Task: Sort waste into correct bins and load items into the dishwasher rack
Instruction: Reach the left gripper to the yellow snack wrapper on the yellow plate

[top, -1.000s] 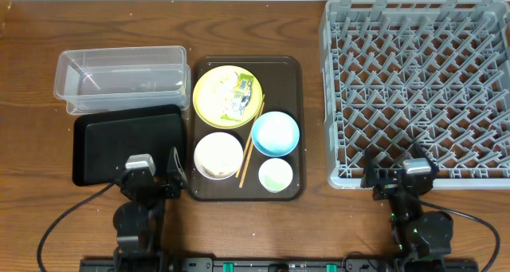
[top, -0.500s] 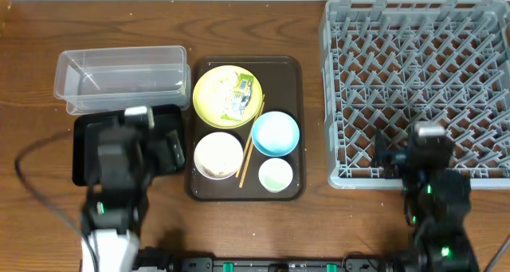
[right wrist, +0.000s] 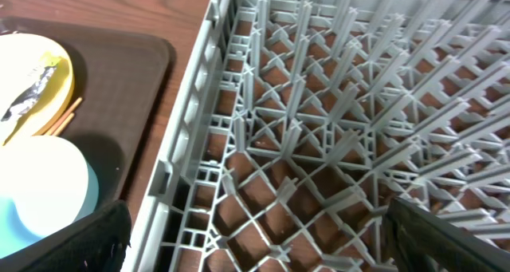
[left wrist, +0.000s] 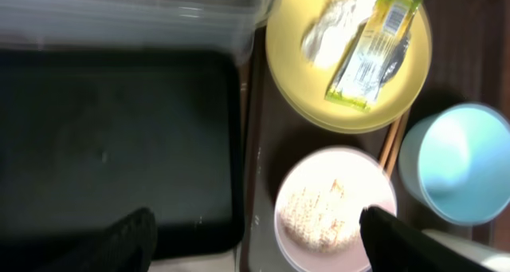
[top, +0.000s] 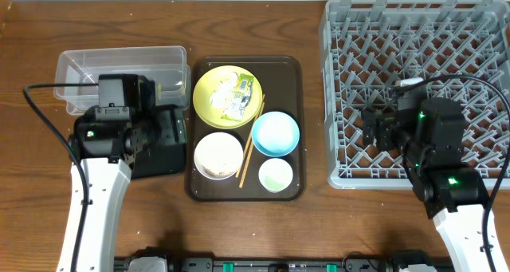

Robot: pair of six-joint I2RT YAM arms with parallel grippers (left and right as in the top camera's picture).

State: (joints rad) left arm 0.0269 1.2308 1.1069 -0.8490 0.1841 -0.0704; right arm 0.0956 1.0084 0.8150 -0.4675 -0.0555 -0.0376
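While both grippers hang empty, fingers spread wide | L gripper point(left wrist: 256, 228) above black tray point(left wrist: 103, 144) rim, R gripper point(right wrist: 256, 216) above rack point(right wrist: 319, 104) | wrapper point(left wrist: 370, 45) + tissue point(left wrist: 327, 29) touch on plate point(left wrist: 307, 88), rice point(left wrist: 315, 216) in white bowl point(left wrist: 335, 154) | risk: one pinch takes both, so wrong bin; chopsticks point(top: 249, 144) by plate get nudged

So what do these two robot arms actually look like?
They match. The left arm and right arm are white tube-like links carrying boxy black heads with small green lights. A thin black cable loops off each. The left gripper and right gripper each have two plain black fingers.
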